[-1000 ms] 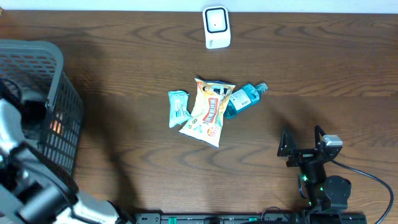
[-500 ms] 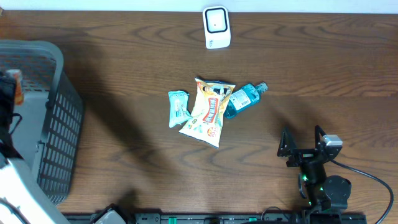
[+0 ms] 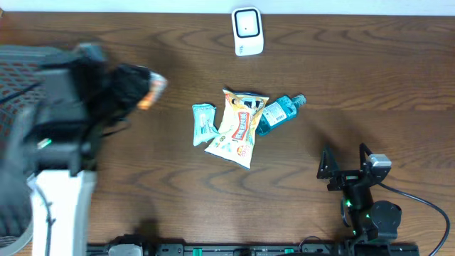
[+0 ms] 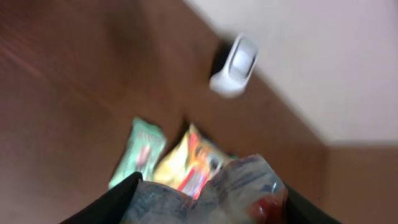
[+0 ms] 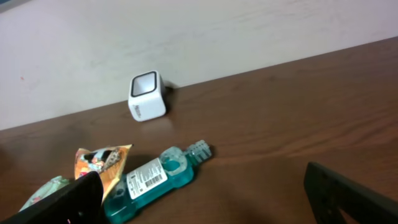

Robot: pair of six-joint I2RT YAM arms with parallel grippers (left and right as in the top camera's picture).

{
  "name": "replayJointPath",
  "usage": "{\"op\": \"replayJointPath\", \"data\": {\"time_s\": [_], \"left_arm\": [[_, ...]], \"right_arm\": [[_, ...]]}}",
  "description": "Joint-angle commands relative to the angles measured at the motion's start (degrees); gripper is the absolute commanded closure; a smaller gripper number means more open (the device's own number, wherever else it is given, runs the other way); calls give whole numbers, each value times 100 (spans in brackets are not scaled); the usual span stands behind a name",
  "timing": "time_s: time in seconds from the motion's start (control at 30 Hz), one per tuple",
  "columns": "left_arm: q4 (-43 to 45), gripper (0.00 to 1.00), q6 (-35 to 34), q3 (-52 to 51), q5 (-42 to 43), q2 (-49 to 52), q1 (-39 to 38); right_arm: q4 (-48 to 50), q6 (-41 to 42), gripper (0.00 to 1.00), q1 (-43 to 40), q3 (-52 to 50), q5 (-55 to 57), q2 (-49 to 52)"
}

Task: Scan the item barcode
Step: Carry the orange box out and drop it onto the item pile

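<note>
My left gripper (image 3: pixel 142 87) is motion-blurred above the table's left part, right of the basket. It is shut on a crinkly clear packet (image 4: pixel 231 185) with an orange-red patch, which fills the gap between the dark fingers (image 4: pixel 109 202) in the left wrist view. The white barcode scanner (image 3: pixel 247 30) stands at the table's far edge, ahead of that packet (image 3: pixel 153 88); the same scanner (image 4: pixel 235 65) shows beyond the held packet. My right gripper (image 3: pixel 346 161) rests open at the front right with nothing between its fingers (image 5: pixel 62 200).
A green packet (image 3: pixel 203 124), a yellow snack bag (image 3: pixel 239 128) and a blue mouthwash bottle (image 3: pixel 277 112) lie together mid-table. The grey mesh basket (image 3: pixel 15 65) sits at the left edge, largely hidden by my left arm. A cable trails from the right gripper.
My left arm has risen out of the basket and swung right over the table, carrying the clear packet. The right arm and the items mid-table have not moved.
</note>
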Motion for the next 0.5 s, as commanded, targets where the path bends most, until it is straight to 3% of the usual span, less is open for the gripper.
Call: {"op": "replayJointPath", "data": {"time_s": [0.0,0.17,0.47], "left_arm": [[-52,41,125,-186,-1180,638,-909],[42,41,94,-192,-1399,1751,-1565],[483,41,-101,-192,-1355,3292,-1950]], "right_arm": [[-24,-94,1,26,-7,9,2],[-24,-94,1,26,-7,9,2],[-24,-94,1,26,-7,9,2]]}}
